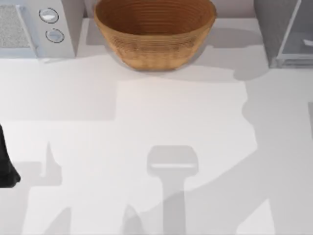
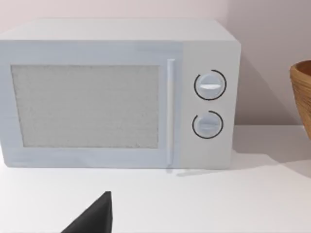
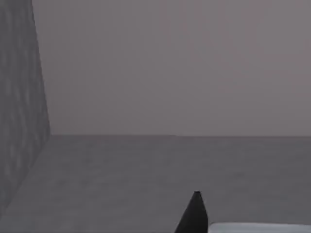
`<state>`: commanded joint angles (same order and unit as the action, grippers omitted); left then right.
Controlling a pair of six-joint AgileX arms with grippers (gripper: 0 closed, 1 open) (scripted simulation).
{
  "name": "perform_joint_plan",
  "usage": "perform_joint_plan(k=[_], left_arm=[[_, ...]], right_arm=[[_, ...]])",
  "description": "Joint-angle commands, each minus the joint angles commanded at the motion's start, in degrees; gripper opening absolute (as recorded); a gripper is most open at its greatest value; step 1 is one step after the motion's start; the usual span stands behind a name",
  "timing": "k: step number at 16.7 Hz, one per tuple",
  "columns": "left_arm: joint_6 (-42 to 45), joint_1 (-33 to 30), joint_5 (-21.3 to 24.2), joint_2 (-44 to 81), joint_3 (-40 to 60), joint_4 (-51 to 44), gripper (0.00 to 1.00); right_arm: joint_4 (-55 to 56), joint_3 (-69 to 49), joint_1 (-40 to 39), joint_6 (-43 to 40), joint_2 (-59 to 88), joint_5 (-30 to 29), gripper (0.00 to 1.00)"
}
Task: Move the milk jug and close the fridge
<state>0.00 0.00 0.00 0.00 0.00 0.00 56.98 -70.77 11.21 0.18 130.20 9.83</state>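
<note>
Grey fridge (image 1: 286, 34) in the upper right of the top view, glassy door swung open; woven basket (image 1: 155, 32) at upper centre, knobbed appliance (image 1: 36, 27) upper left; left arm (image 1: 7, 161) at the left edge; grip of either gripper impossible to tell.
</note>
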Motion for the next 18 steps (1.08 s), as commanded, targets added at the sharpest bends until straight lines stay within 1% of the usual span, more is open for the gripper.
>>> perform_joint_plan(k=[10, 18], left_arm=[[0.0, 0.0, 0.0, 0.0, 0.0, 0.0, 1.0], [0.0, 0.0, 0.0, 0.0, 0.0, 0.0, 1.0]], right_arm=[[-0.3, -0.8, 0.3, 0.0, 0.9, 0.3, 0.0], [-0.3, -0.8, 0.3, 0.0, 0.9, 0.3, 0.6]])
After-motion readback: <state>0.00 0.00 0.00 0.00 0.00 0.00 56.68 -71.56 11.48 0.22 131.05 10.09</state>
